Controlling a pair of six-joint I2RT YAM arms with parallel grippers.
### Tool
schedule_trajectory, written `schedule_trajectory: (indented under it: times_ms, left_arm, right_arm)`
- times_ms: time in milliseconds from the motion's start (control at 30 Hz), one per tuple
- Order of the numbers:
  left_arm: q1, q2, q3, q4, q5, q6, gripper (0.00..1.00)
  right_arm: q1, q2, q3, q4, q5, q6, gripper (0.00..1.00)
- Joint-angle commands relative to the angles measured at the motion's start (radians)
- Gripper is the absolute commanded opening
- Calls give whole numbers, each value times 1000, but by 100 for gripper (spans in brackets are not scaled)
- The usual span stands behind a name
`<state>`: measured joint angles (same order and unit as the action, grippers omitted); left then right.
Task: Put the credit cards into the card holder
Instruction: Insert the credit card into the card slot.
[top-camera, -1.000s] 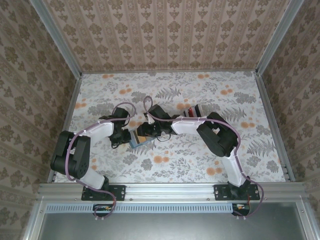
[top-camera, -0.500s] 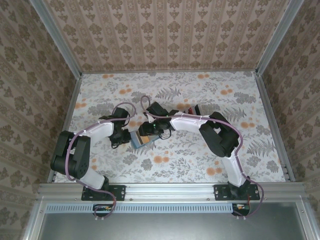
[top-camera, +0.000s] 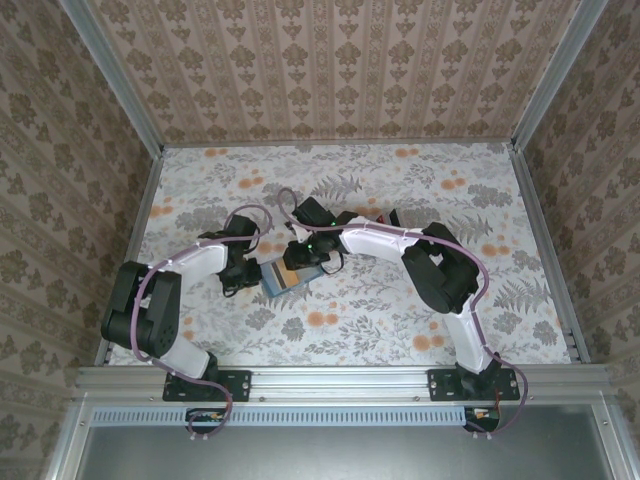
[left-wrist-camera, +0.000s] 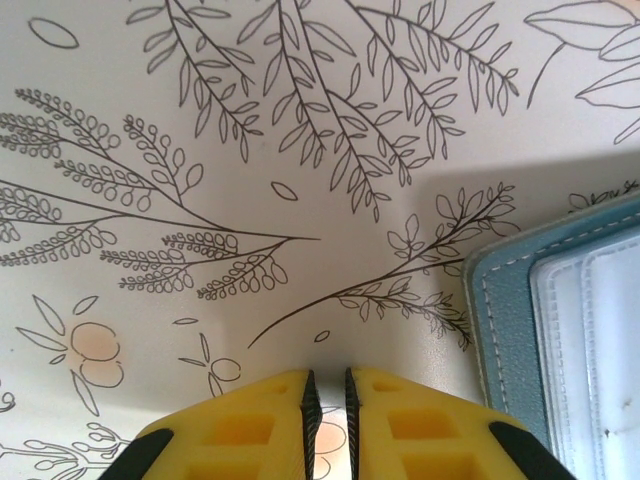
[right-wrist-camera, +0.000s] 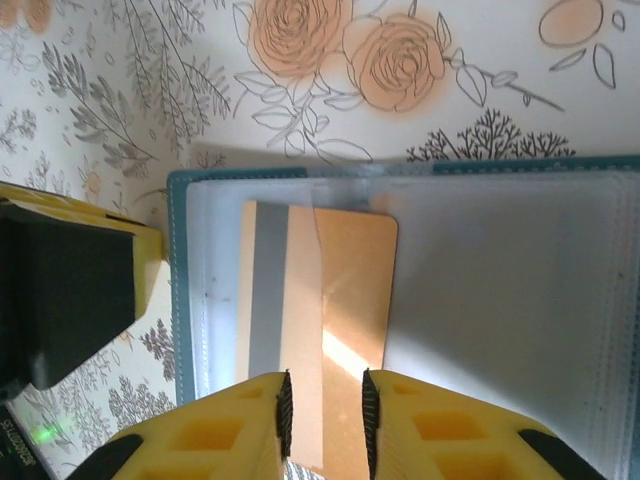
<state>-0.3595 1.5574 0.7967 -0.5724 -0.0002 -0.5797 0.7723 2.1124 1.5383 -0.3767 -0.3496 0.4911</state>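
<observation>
Left wrist view: the left gripper sits low in the picture. Its yellow fingers are pressed almost together, a thin slit between them and nothing in it. The card holder is cut off by the picture's edge. Only one teal stitched corner and a strip of clear pockets show, just beside the fingers and apart from them. The flowered tablecloth lies around that corner.

Right wrist view: the card holder lies open and flat, clear pockets up, its long axis across the picture and one end cut off. A tan credit card with a grey stripe lies on the pockets at the end nearest the left gripper. Its long axis runs crosswise to the holder's. Its rounded end points at the holder's far long edge, and its near end is hidden under the right gripper. Those jaws stand partly apart above the card, which is wider than the gap. Whether they touch it, or how far it sits inside a pocket, I cannot tell.

Top view: the left gripper is beside the card holder, the right one covering part of it. Well beyond it, a red and dark object is half hidden behind the right arm and too small to make out.
</observation>
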Motion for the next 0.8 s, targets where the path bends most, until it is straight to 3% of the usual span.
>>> schedule_trajectory:
  times_ms: [0,767]
  left_arm:
    - [-20,112,-51,164,112,14,17]
    - [-34,169,-12,183,140,9,17]
  right_arm:
    - [-4,32,31,-55,19,-22,26]
    - [31,149,171,-79,-42,-19,24]
